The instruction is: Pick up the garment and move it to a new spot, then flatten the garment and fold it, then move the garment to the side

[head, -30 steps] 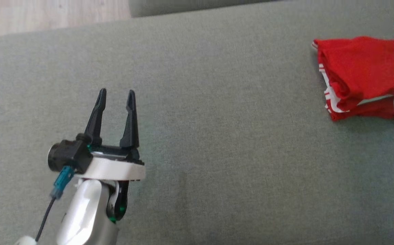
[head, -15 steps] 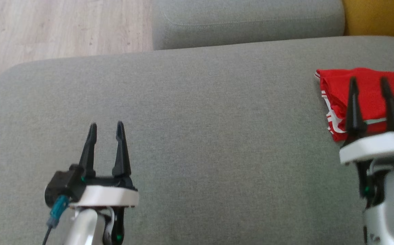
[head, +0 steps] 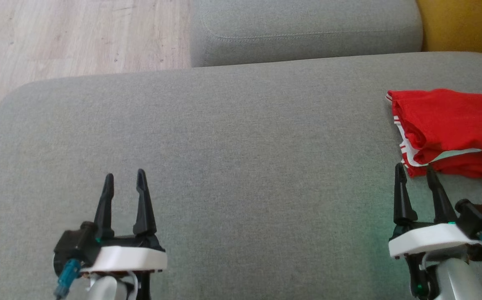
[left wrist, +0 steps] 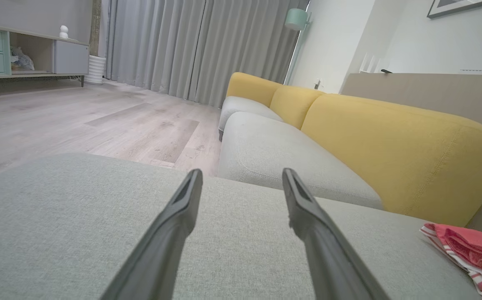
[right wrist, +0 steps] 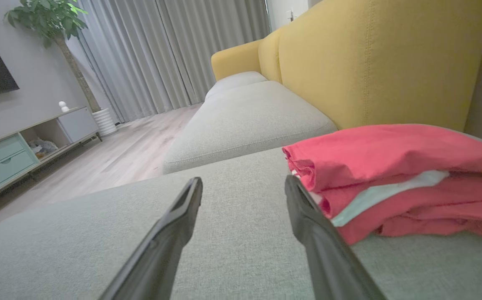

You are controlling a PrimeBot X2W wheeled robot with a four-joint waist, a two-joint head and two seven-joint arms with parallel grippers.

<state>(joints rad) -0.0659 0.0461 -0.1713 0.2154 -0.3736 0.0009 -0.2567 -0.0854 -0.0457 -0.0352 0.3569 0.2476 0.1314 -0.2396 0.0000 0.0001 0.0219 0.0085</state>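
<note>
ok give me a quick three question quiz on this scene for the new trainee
1. Are the fingers of the left gripper and the right gripper open or shut?
2. On the grey fabric sofa cushion, the folded red garment with white stripes lies nearest to: A the left gripper, B the right gripper, C midway between the two.
3. True or false: the right gripper holds the garment.

Key: 1 open, both of them; 2 B; 3 false, it lies on the cushion just beyond the fingers.
</note>
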